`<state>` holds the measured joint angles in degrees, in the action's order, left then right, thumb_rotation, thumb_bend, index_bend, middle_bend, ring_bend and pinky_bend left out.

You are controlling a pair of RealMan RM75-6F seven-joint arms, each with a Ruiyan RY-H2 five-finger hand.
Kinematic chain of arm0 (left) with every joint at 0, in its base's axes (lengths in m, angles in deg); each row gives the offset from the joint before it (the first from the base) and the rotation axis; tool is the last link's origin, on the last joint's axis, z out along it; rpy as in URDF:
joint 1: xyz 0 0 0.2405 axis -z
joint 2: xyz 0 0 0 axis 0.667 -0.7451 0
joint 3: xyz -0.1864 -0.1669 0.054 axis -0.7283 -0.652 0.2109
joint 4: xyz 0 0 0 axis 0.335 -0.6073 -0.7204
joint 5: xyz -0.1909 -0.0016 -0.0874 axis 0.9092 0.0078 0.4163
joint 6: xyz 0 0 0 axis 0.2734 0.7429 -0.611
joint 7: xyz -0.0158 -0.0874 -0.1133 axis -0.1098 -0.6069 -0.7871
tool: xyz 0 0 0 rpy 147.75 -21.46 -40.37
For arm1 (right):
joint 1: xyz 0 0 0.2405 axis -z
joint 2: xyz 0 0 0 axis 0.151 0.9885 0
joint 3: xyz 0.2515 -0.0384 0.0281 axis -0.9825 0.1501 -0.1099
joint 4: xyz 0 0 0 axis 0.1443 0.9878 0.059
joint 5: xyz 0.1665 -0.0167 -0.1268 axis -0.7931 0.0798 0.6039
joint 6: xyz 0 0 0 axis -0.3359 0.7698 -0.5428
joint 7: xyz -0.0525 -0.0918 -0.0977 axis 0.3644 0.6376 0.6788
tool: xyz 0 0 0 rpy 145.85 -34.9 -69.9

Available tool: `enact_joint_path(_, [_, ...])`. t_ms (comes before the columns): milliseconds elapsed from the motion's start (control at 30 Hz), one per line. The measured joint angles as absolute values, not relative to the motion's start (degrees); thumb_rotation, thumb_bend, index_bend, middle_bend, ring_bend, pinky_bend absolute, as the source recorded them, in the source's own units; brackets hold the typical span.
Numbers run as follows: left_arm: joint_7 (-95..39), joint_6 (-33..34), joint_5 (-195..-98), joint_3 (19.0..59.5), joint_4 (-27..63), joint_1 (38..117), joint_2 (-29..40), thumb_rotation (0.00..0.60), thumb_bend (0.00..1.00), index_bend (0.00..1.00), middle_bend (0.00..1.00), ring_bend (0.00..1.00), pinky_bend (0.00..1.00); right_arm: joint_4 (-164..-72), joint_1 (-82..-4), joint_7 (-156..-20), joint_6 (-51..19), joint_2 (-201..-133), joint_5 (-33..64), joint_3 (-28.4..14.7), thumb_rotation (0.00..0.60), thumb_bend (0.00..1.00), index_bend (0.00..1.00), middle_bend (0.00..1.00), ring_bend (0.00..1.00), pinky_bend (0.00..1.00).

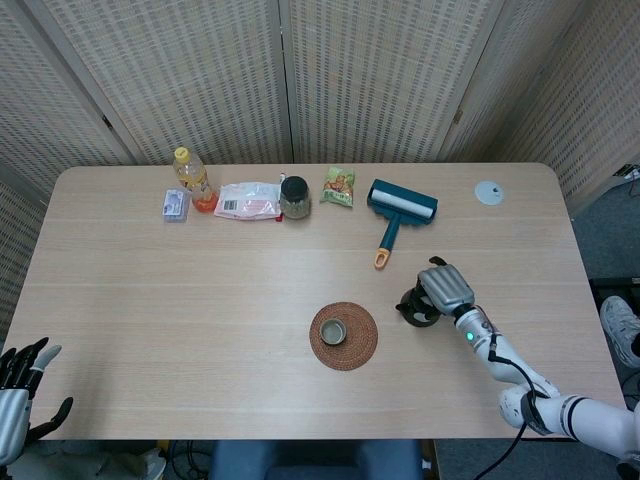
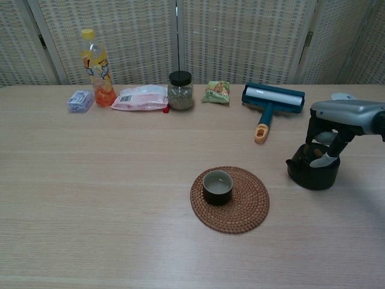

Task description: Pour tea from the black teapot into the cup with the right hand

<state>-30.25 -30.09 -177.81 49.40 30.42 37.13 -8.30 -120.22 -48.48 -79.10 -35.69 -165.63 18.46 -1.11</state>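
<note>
Reaching down over the black teapot [image 2: 312,173], my right hand [image 2: 334,122] wraps its fingers on the handle, setting the pot down on the table, with the cup [image 2: 218,186] nearby on its woven mat [image 2: 243,208].

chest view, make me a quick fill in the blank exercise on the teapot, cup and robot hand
1. The cup sits on a round woven ____.
2. The right robot hand is over the black ____, which stands on the table.
3. The item with an orange-tipped handle behind the teapot is a lint ____.
4. The bottle has a ____ cap.

Missing words: mat; teapot; roller; yellow
</note>
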Motion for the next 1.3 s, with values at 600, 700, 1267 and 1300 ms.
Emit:
enact_joint_path(600, [-30.59,-30.11,-177.99,49.46,30.27,37.18,-8.31,0.600,0.29,0.15,0.07,0.09,0.01,-125.68,-47.35,-74.69,-32.46,-162.94,18.18,-1.13,0.552,0.02,0.32,0.32,0.22,0.09])
enact_joint_path(700, [-30.58,-30.09,-178.01,49.44,30.34,37.22,-8.34,0.600,0.29,0.15,0.07,0.09,0.01,-126.70,-47.09,-73.32,-31.43,-162.36,18.02,-1.18,0.544,0.02,0.26,0.23,0.15,0.06])
enact_joint_path(1267, [-30.89,-29.50,-178.31,48.67,30.86,38.51,-9.05,0.600,0.29,0.15,0.07,0.09,0.01,-134.87,-39.99,-67.21,-14.49,-157.96,23.56,-0.11,0.600,0.05,0.23,0.20,0.09,0.03])
enact_joint_path(1300, [-30.90,-29.32,-178.29,48.64,30.93,38.63,-9.12,0.600,0.29,0.15,0.07,0.09,0.01,-135.59,-39.18,-67.03,-13.17,-157.48,24.16,0.15,0.600,0.05,0.23,0.20,0.09,0.03])
